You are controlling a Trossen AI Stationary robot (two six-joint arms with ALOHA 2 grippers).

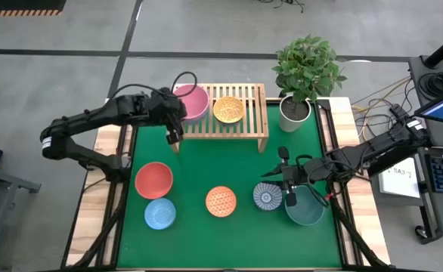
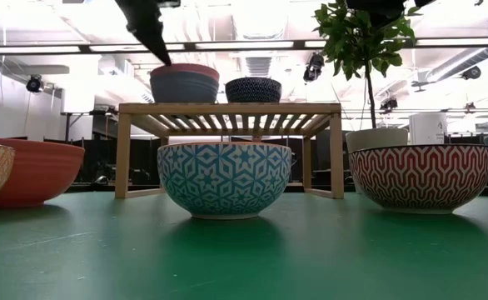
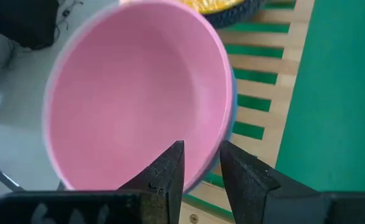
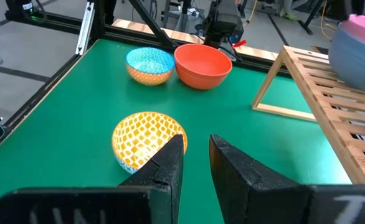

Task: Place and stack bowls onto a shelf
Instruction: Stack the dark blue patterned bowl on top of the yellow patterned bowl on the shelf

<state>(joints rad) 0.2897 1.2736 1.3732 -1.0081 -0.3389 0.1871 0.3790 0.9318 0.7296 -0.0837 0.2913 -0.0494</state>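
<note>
The light-wood shelf (image 1: 236,128) stands at the table's far side. On its left end a pink bowl (image 1: 194,101) sits nested in a plain blue bowl (image 2: 184,86). A yellow patterned bowl (image 1: 228,109) stands beside them. My left gripper (image 3: 202,169) is part open at the pink bowl's near-left rim. On the green mat rest the red bowl (image 1: 154,180), light blue bowl (image 1: 160,213), orange patterned bowl (image 1: 221,201), blue-grey patterned bowl (image 1: 267,196) and dark teal bowl (image 1: 306,210). My right gripper (image 1: 289,193) hangs between the last two, narrowly open with nothing between its fingers (image 4: 170,155). My left gripper is at the pink bowl's rim (image 3: 208,163) on the near-left side. One finger is inside the bowl and one outside. The fingers (image 2: 154,37) come slanting down from above. The bowl sits level in the blue bowl on the shelf top.
A white plant pot (image 1: 295,112) with a leafy plant stands at the shelf's right end. Open green mat (image 1: 206,159) lies between the shelf and the row of bowls. Wooden table borders run along both sides.
</note>
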